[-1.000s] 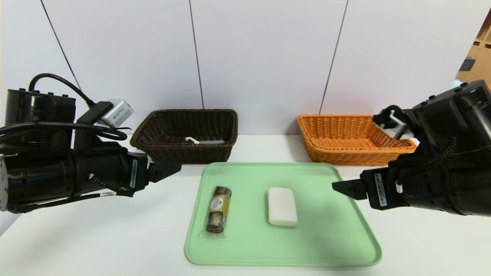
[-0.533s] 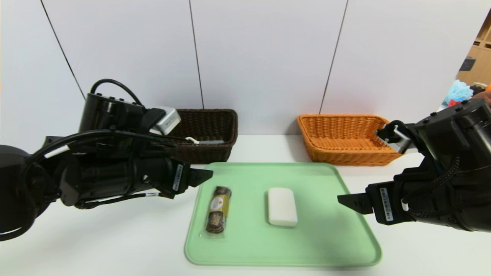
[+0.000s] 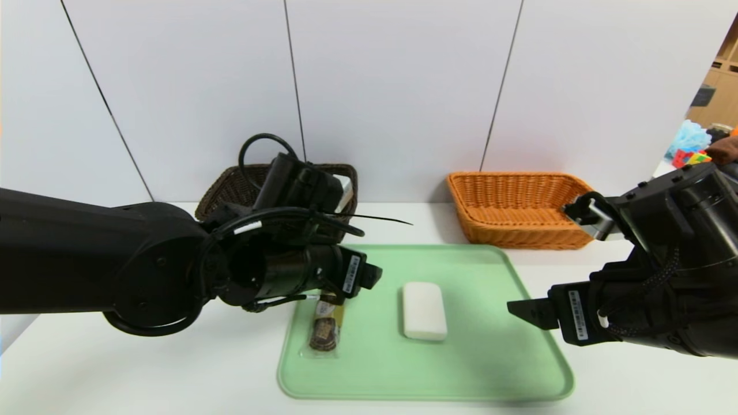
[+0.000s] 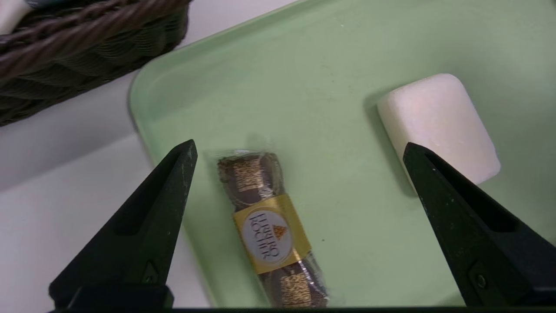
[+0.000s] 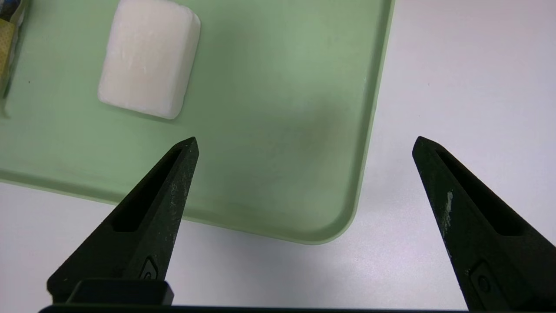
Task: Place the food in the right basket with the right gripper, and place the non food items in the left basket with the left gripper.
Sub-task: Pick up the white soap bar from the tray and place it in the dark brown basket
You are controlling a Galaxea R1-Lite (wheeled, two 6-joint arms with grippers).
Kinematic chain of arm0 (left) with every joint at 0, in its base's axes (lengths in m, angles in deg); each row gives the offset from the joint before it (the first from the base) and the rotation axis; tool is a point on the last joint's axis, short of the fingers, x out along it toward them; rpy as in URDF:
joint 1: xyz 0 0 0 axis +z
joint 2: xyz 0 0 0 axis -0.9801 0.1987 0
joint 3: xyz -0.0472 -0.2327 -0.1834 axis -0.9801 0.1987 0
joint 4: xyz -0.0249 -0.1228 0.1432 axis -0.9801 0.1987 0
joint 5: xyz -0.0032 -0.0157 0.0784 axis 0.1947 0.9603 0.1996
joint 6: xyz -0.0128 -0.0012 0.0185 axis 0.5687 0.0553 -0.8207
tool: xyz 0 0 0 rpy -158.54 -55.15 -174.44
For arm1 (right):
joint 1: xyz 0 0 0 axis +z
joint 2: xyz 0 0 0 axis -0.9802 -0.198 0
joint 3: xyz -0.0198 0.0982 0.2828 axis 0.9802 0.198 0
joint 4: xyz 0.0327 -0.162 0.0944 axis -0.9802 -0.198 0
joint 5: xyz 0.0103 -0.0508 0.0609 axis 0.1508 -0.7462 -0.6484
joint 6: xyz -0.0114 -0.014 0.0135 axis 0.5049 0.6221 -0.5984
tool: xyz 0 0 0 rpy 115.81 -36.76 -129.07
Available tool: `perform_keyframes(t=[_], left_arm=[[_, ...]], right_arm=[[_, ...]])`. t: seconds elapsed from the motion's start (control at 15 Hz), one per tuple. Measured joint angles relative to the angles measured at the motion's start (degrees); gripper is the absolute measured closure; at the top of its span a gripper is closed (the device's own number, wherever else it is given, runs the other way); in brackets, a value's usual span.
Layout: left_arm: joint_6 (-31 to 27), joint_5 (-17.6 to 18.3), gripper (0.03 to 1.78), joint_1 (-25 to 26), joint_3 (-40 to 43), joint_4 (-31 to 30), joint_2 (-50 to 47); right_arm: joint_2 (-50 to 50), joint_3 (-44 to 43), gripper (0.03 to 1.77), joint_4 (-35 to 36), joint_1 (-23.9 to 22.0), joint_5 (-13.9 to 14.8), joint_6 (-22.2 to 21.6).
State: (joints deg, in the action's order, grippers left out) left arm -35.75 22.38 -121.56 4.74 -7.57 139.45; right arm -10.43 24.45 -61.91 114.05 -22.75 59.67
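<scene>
We are swinging our left gripper (image 4: 300,148) in over the tray, likely toward the soap.

Since a moment ago our left arm is moving from beside the dark basket (image 3: 230,187) to above the tray (image 3: 426,392), so the soap seems next; our right gripper (image 5: 306,145) is hovering over the tray's right edge, and both are holding their fingers wide apart, empty. Nearest, the cookies (image 4: 273,234) are lying on the tray's left side, round and dark in crinkly clear wrap with a gold band. The soap (image 3: 424,311) is resting mid-tray, matte white, round-cornered. Beyond, the dark basket is showing coarse weave, the orange basket (image 3: 519,236) flared, glossy wicker.
</scene>
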Motion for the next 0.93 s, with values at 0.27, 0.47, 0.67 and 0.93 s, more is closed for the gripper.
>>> perform_keyframes(t=[0.27, 0.47, 0.67, 0.93], left_arm=[[2.46, -4.02, 0.12, -3.63, -6.56, 4.71, 4.41], [5.79, -8.11, 0.12, -6.14, -12.11, 9.75, 8.36], [8.63, -10.56, 0.12, -8.02, -18.05, 16.26, 11.73], [13.81, -12.68, 0.12, -9.26, -26.05, 26.7, 15.73]], right_arm=[[-0.09, 0.5, 0.1, 0.66, -0.11, 0.18, -0.07], [-0.11, 1.35, 0.1, 1.24, -0.22, 0.16, -0.11], [-0.15, 3.0, 0.1, 4.13, -0.22, 0.16, -0.09], [-0.2, 3.63, 0.1, 4.44, -0.23, 0.29, -0.09]])
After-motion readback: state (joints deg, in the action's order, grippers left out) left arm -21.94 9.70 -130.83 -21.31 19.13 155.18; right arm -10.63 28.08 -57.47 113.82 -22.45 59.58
